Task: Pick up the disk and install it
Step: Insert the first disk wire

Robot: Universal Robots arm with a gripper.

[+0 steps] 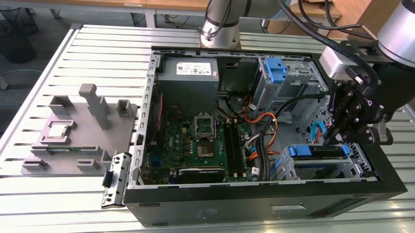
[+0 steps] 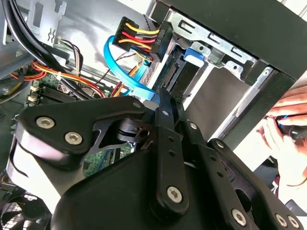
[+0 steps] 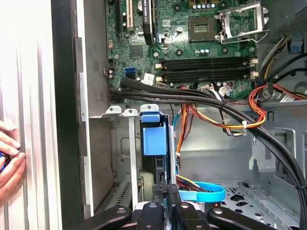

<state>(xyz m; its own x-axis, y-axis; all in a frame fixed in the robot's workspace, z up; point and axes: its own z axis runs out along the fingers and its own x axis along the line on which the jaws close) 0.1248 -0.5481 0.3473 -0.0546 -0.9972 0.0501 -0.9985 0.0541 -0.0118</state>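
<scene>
Fingers (image 3: 158,194) of the gripper (image 3: 165,187) stand almost together, with only a slit between them. They reach down into the lower drive bay (image 1: 355,171) at the exterior view's right of the open computer case (image 1: 259,206). Whether they pinch anything in that slit cannot be told. The disk (image 3: 154,139) is already in the bay's slot, seen edge-on in the first wrist view, with its blue carrier tab at the far end and the fingertips just beside its near end. The step in hand looks like seating the disk fully. Doing it well would mean keeping the push straight along the metal rail (image 3: 130,158), so the carrier does not cock and bind. The force should also be gentle, since the disk meets its connector end-on. A blue data cable (image 3: 206,191) loops close beside the fingers, and a black cable bundle (image 3: 192,98) crosses beyond the tab. Either could snag if the wrist drifts sideways. A person's hands hold a dark device beyond the case wall, so slow motion seems wise.
</scene>
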